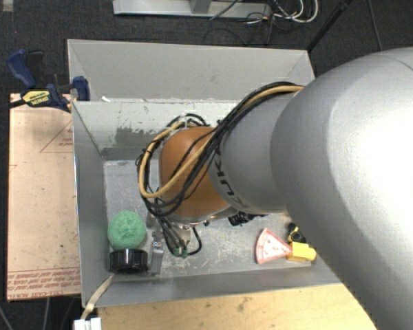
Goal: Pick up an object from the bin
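My gripper point(157, 251) reaches down into the near left part of the bin, mostly hidden under the arm's orange cover and cables. Just left of it lies a green fuzzy ball point(126, 229). A short black cylinder point(127, 260) stands in front of the ball, in the near left corner and close to the gripper's left side. I cannot tell whether the gripper touches either one.
A pink and white triangular wedge point(269, 247) lies near the front wall toward the right. Beside it is a yellow block point(302, 254) with a small black piece. The big grey arm covers the right and middle of the bin.
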